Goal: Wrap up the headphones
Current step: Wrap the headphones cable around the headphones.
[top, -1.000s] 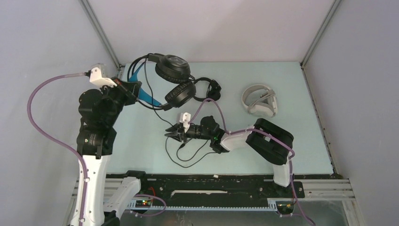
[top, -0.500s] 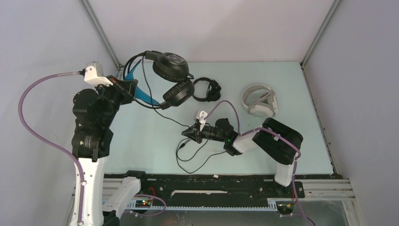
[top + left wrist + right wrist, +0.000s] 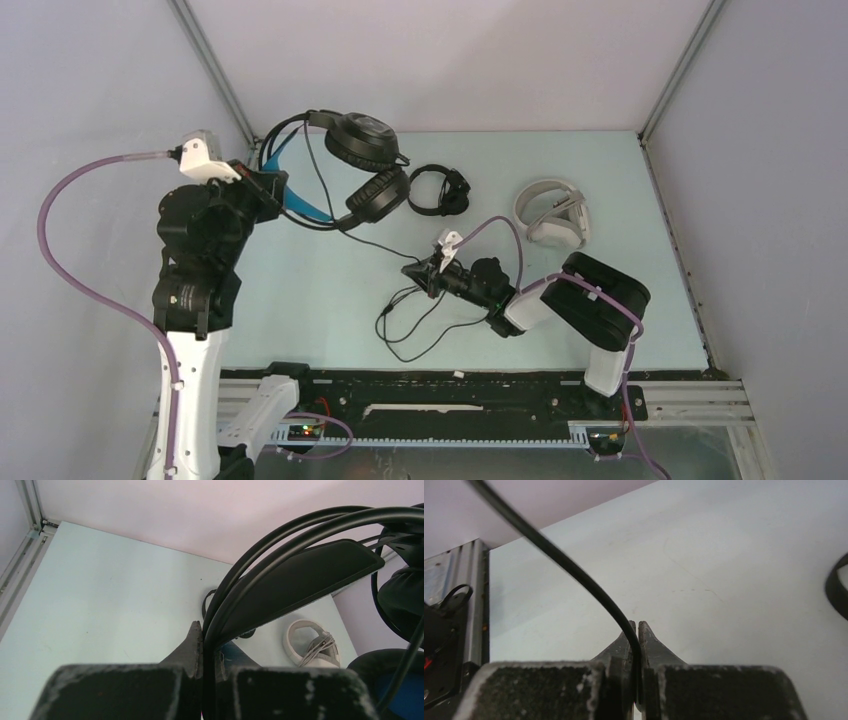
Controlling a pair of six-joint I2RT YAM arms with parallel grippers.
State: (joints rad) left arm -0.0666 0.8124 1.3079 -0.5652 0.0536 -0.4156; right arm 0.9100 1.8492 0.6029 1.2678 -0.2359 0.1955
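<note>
The bulky black headphones (image 3: 366, 142) with the blue-lined headband (image 3: 303, 203) hang at the back left, above the table. My left gripper (image 3: 272, 186) is shut on that headband (image 3: 300, 575), which runs up between the left gripper's (image 3: 207, 640) jaws. Their black cable (image 3: 372, 243) drops from the upper earcup's end of the headband to my right gripper (image 3: 413, 272) at mid-table. The right gripper (image 3: 638, 630) is shut on the cable (image 3: 574, 572). The rest of the cable lies in loose loops (image 3: 415, 325) on the table. The small black headphones (image 3: 440, 190) and the white headphones (image 3: 551, 212) lie at the back.
The pale blue table (image 3: 300, 290) is boxed in by grey walls and metal corner posts (image 3: 215, 75). A black rail (image 3: 450, 385) runs along the near edge. The white headphones (image 3: 312, 642) have their pale cable wound round them.
My right gripper has shut on the black cable and moved right and slightly back with it. The left arm has shifted the bulky headphones a little to the left.
</note>
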